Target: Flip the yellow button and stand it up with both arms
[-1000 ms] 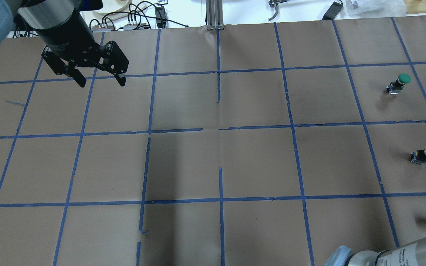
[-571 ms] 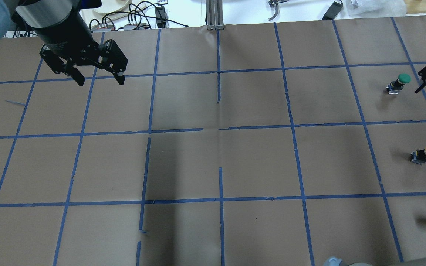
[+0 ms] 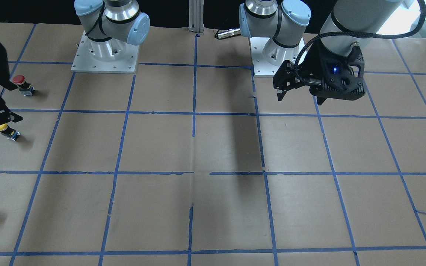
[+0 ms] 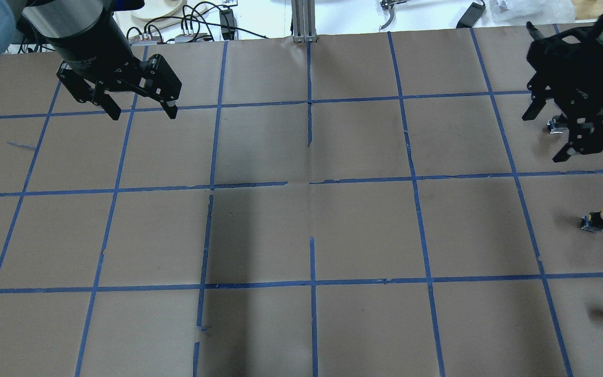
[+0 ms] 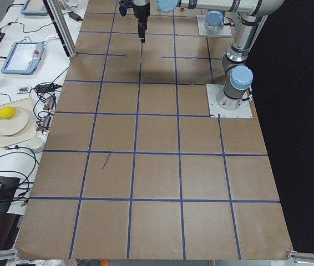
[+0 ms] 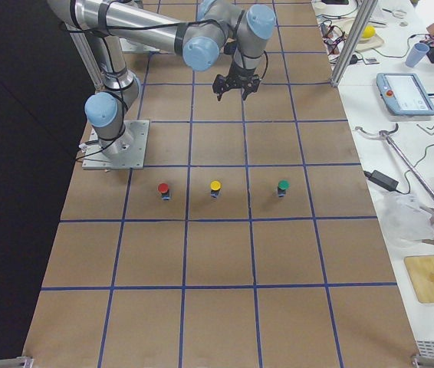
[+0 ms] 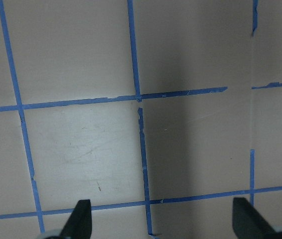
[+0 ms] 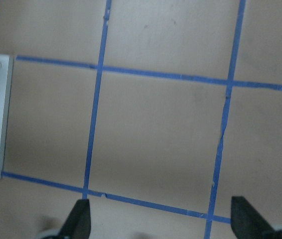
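1. The yellow button (image 4: pixel 601 217) sits way over on the right side of the table (image 4: pixel 364 230). It's the middle one in a row of three. The red button (image 3: pixel 20 80) is on the side nearer the robot bases and the green button (image 6: pixel 282 186) is on the far side.
2. From the right-end camera the yellow one looks like it's standing on its boxy block, cap up. Nothing is touching it.
3. The right gripper (image 4: pixel 542 137) hangs in the air near that row, fingers spread wide and gripping nothing. The overhead view has it covering most of the green button, while the front camera has it overlapping the red and yellow ones. So it's not possible to tell which one, if any, it's really over.
4. The left gripper (image 4: pixel 143 115) hangs over the left side of the table, well apart from all three buttons. Its jaws are spread wide too, and empty. Its wrist cam shows only bare tabletop and blue tape lines (image 7: pixel 142 149) between the two fingertips (image 7: pixel 81 221).
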{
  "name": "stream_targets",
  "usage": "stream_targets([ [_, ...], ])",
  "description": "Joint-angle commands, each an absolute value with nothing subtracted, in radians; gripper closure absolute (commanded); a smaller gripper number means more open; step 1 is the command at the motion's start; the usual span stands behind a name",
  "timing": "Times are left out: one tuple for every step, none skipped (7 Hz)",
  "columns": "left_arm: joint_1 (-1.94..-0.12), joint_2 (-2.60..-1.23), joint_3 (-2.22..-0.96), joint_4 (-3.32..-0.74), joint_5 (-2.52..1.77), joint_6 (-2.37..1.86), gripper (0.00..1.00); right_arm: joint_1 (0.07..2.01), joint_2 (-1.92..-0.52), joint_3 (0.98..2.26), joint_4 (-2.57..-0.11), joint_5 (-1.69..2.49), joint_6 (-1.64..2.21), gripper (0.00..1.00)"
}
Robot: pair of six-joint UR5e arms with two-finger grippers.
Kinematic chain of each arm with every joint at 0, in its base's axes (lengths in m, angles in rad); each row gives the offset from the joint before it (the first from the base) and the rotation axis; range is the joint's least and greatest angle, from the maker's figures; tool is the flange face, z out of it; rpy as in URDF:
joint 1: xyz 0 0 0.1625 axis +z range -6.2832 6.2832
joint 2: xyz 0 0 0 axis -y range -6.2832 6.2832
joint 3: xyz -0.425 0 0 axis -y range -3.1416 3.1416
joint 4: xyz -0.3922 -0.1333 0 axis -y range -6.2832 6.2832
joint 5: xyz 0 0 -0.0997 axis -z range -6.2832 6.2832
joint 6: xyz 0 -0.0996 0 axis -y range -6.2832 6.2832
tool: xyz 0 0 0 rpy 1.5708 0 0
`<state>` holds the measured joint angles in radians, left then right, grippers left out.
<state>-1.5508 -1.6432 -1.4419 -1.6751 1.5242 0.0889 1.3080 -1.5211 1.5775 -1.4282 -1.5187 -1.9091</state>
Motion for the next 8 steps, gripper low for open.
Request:
stream_targets([
  [-1.552, -1.640, -1.440, -1.675, 1.523, 0.090, 0.00, 1.475, -1.526, 1.528, -1.428, -1.418, -1.407, 0.00],
  [-1.552, -1.640, -1.439, -1.675, 1.531, 0.109, 0.00, 1.527, -1.526, 1.494, -1.428, -1.411, -1.150, 0.00],
  [-1.557, -1.647, -1.428, -1.674, 1.535, 0.129, 0.00, 1.567, -1.526, 1.462, -1.427, -1.416, -0.965, 0.00],
  [-1.555, -1.647, -1.419, -1.677, 1.534, 0.126, 0.00, 1.577, -1.531, 1.435, -1.425, -1.428, -0.766, 0.00],
  [-1.555, -1.646, -1.419, -1.677, 1.531, 0.118, 0.00, 1.578, -1.535, 1.408, -1.425, -1.437, -0.553, 0.00],
  [-1.557, -1.643, -1.419, -1.677, 1.529, 0.115, 0.00, 1.580, -1.540, 1.395, -1.425, -1.518, -0.416, 0.00],
  [-1.557, -1.641, -1.419, -1.674, 1.531, 0.117, 0.00, 1.580, -1.549, 1.393, -1.425, -1.538, -0.293, 0.00],
  [-1.557, -1.641, -1.419, -1.674, 1.529, 0.115, 0.00, 1.580, -1.557, 1.393, -1.425, -1.539, -0.149, 0.00],
])
